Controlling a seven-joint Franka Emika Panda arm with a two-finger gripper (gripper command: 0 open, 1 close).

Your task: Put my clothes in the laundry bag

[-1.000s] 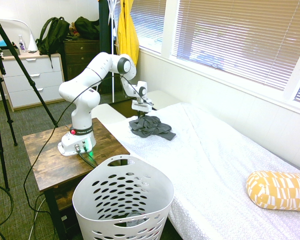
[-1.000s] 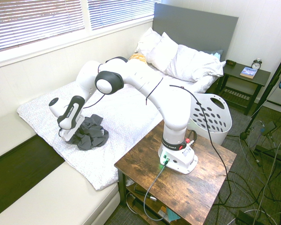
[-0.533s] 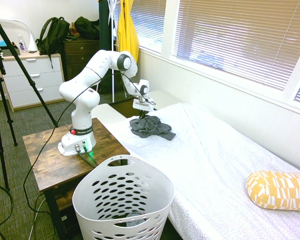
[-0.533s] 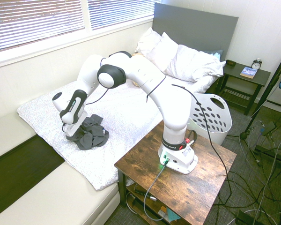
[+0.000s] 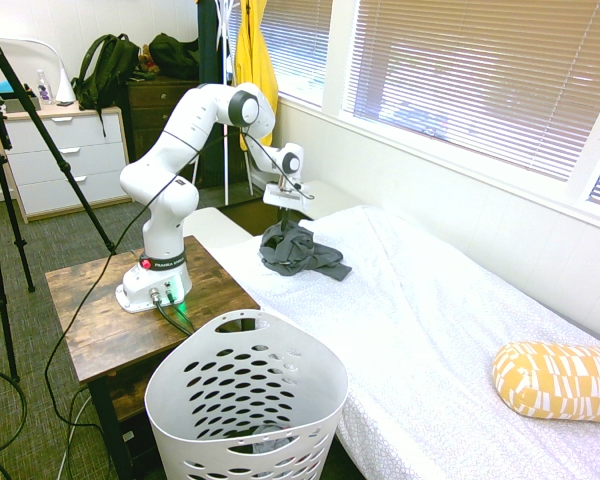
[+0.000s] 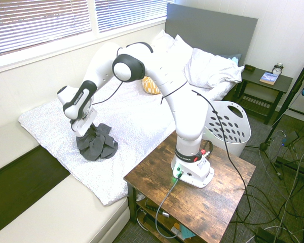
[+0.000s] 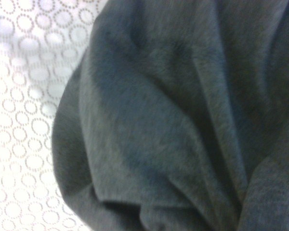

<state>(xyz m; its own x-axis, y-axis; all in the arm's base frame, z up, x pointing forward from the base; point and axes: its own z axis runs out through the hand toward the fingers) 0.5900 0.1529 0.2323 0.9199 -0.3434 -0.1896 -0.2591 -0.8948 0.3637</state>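
Bedroom conditions were noted in the first exterior view: a bed with a white dotted cover (image 5: 430, 310) ran along the wall under the window blinds, and a bright yellow garment (image 5: 255, 60) hung beside the window. The gripper (image 5: 286, 215) was clenched on the top of the dark charcoal-grey soft fabric garment (image 5: 298, 250), which was drawn up into a peak while its lower folds lay on the cover. The tall white perforated plastic laundry basket (image 5: 245, 405) stood on the floor at the near edge, well apart from the garment.

From the second exterior view, the gripper (image 6: 86, 129) held the garment (image 6: 96, 143) near the cover's left end; the basket (image 6: 228, 129) stood to the right, beyond the wooden table (image 6: 192, 197).

At the wrist, grey folds (image 7: 173, 120) filled the frame, with dotted cover (image 7: 24, 96) beside them.
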